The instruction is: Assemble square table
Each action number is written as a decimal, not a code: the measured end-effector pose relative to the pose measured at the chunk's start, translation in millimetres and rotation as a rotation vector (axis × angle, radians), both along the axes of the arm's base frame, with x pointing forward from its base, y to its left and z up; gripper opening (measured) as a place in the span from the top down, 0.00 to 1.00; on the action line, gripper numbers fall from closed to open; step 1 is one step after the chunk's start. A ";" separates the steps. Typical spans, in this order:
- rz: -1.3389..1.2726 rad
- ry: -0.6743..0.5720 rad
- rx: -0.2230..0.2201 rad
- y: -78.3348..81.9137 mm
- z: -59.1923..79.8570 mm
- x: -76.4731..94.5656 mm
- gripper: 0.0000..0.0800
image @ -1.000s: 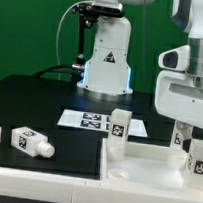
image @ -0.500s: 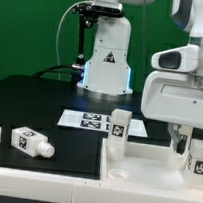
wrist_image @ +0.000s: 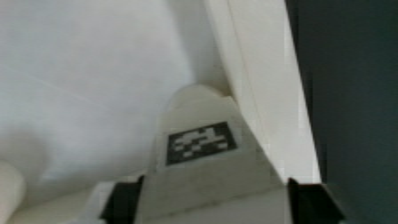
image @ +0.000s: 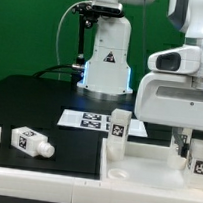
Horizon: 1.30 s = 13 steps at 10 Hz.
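Exterior view: the gripper (image: 191,141) is down over the near-right corner of the square tabletop (image: 143,166), which lies tray-side up at the front of the black table (image: 29,98). One leg (image: 197,159) stands in that corner between the fingers. Wrist view shows the same leg (wrist_image: 205,150), tag facing the camera, with both dark fingertips (wrist_image: 125,198) flanking its lower sides — whether they actually press on it I cannot tell.

A second leg (image: 119,128) stands upright at the tabletop's rear rim. A third leg (image: 29,141) lies on its side — well apart, toward the exterior view's left. The marker board (image: 93,120) lies flat behind.
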<state>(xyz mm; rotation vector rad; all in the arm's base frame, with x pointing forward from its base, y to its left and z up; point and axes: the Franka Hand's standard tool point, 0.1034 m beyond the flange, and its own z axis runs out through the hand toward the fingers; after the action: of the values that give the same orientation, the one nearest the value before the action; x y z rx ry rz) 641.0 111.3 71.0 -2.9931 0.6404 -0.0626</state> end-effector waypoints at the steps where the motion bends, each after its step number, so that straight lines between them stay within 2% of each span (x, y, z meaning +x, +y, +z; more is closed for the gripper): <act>1: -0.078 0.005 0.005 -0.2 0.0 0.0 0.64; 4: -0.417 0.026 0.025 -1.2 -1.1 -1.0 0.64; 9: -1.064 0.080 0.107 -0.8 -1.4 -0.1 0.64; 11: -1.213 0.095 0.119 1.8 -1.2 -0.2 0.64; 13: -1.213 0.092 0.117 2.4 -1.1 -0.1 0.64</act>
<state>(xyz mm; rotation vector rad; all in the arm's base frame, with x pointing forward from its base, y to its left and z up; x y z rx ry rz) 640.9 113.8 69.9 -2.0506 2.2025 0.0424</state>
